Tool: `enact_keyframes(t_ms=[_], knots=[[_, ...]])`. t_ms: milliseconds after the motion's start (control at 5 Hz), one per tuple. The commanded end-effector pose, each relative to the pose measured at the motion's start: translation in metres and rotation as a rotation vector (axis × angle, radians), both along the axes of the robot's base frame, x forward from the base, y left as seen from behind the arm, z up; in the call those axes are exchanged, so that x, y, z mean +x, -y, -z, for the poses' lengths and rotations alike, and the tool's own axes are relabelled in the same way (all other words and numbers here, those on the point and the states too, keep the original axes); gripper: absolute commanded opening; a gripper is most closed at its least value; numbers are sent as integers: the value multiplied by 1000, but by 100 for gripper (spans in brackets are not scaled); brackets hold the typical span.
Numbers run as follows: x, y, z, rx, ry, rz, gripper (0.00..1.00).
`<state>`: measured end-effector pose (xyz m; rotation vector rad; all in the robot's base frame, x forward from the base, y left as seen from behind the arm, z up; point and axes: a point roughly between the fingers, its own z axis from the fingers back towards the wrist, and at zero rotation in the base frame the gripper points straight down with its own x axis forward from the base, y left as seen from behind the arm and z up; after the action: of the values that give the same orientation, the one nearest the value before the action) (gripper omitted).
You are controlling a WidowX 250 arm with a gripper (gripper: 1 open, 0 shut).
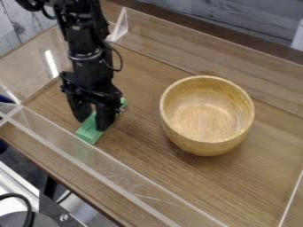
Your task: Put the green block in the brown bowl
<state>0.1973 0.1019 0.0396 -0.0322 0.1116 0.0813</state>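
Clearance: bare wooden table (142,75) betw. gripper (92,115) and brown bowl (207,113), open path. Obstacles: clear acrylic wall (71,155) just beside green block (92,129), front side; bowl's thick rim. Bowl interior unobstructed from above.

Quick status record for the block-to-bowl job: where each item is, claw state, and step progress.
green block: flat on the table, left of the bowl, partly hidden by the claw
brown bowl: upright, empty
claw: pointing down over the block, fingers either side of it; firm grip unconfirmed
table: wooden, clear walls around it
progress: block not yet lifted
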Motion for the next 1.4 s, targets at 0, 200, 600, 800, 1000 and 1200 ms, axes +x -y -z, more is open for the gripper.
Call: enact_keyframes(t_ms=[0,200,600,800,1000,1200], knots=[[8,-5,-9,18,41,-9,0],[13,-2,-21,8,55,-16,0],[37,19,-63,-22,106,-24,0],[49,31,-84,-30,126,-16,0],[43,21,-66,-23,120,-21,100],[42,13,-52,-9,107,-23,100]])
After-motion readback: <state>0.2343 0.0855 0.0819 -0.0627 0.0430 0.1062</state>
